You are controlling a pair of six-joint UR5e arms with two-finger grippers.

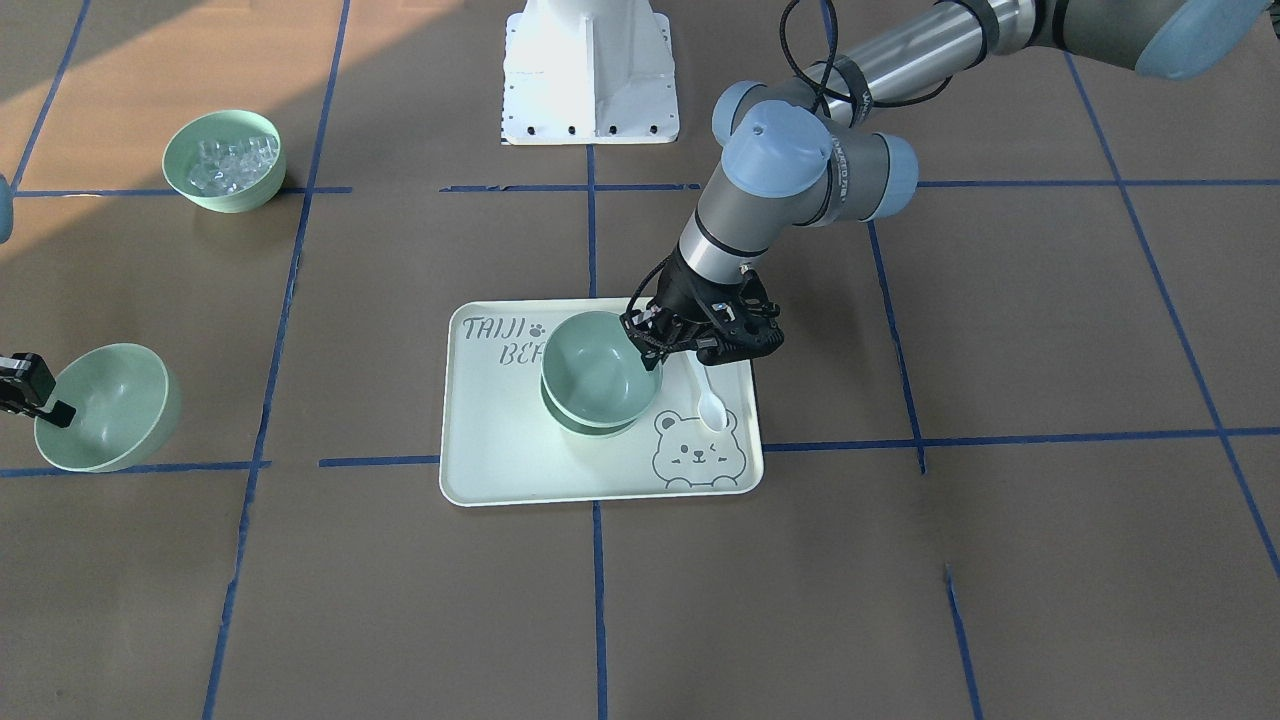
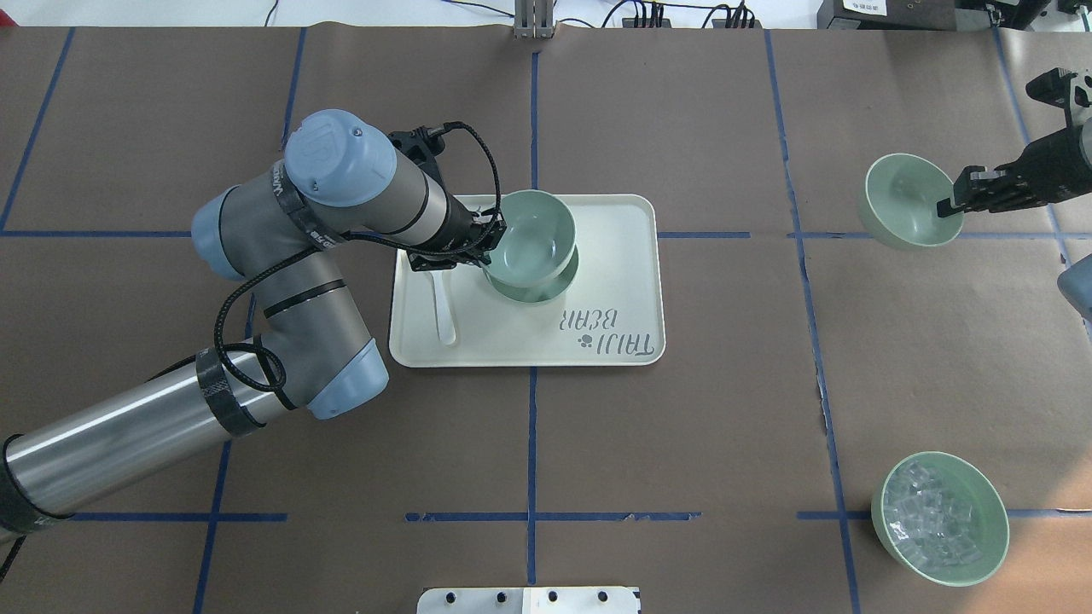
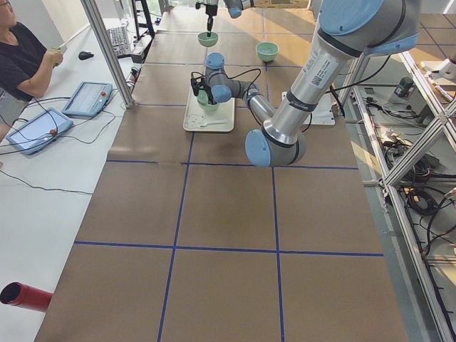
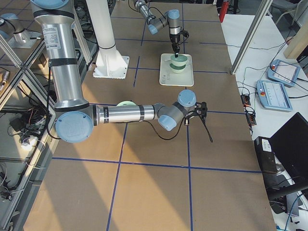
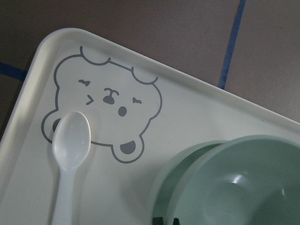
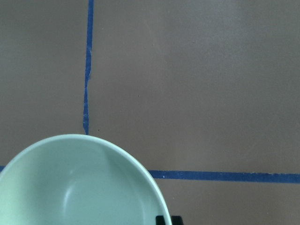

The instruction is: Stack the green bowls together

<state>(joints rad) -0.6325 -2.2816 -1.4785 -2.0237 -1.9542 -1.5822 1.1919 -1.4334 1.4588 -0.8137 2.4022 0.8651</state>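
Two plain green bowls are on the bear-print tray (image 2: 614, 281). The upper bowl (image 2: 531, 236) sits tilted and off-centre in the lower bowl (image 2: 550, 288). My left gripper (image 2: 495, 232) is shut on the upper bowl's rim; it also shows in the front view (image 1: 645, 335). The left wrist view shows the upper bowl (image 5: 253, 183) over the lower one (image 5: 171, 183). My right gripper (image 2: 949, 205) is shut on the rim of the third green bowl (image 2: 904, 200), which is tilted, far right of the tray. That bowl fills the bottom of the right wrist view (image 6: 79, 187).
A white plastic spoon (image 2: 444, 311) lies on the tray beside my left gripper. A like green bowl with clear ice-like cubes (image 2: 938, 518) stands near the table's right back. The robot's white base (image 1: 590, 75) is behind the tray. Blue tape lines cross the brown table.
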